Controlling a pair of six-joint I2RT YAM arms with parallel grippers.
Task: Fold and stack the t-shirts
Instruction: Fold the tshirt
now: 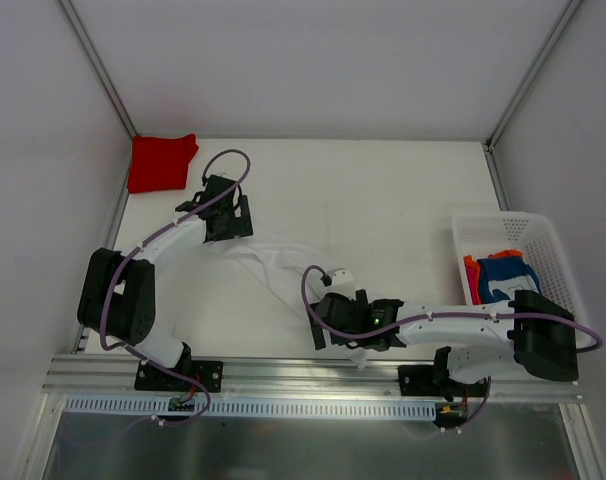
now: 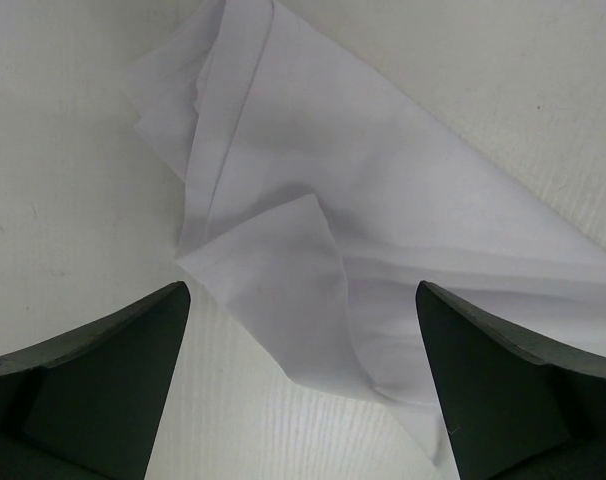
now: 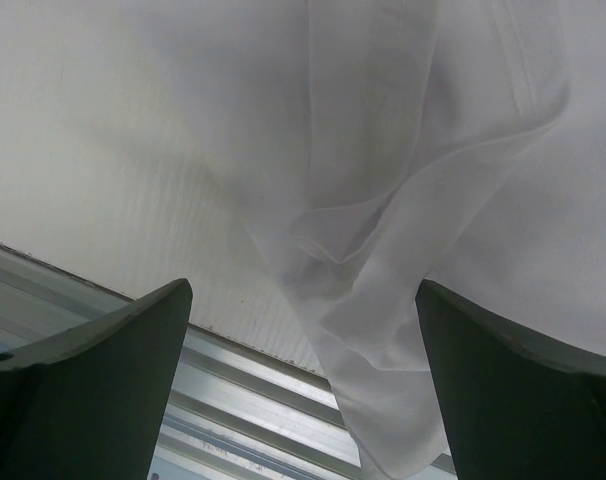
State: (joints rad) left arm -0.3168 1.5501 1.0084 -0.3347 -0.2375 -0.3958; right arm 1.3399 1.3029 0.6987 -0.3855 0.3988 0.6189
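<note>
1. pale white surface (image 1: 383, 190) closed in by white walls, with an aluminium rail (image 1: 313, 375) running along its lower edge in the top view
2. white t-shirt (image 1: 266, 260) lies rumpled left of centre in the top frame, a diagonal band from upper left down to lower centre, where its end reaches the edge by the rail
3. left end effector (image 1: 233, 222) sits over the upper-left end of that tee with its jaws spread wide and gripping nothing; in its wrist view a turned-over corner of the cloth lies on the surface between the two dark fingers (image 2: 103, 380)
4. right end effector (image 1: 328, 322) is at lower centre over the tee's other end, its jaws also wide apart and closed on nothing; its wrist view shows thin, wrinkled white cloth draping past the surface's edge in front of the rail
5. red t-shirt (image 1: 161, 162) lies folded in the upper-left corner of the surface, well apart from the white one
6. white mesh basket (image 1: 543, 232) stands at the right edge of the frame; inside it lies the blue t-shirt (image 1: 508, 277), with the orange-red t-shirt (image 1: 470, 278) just to its left
</note>
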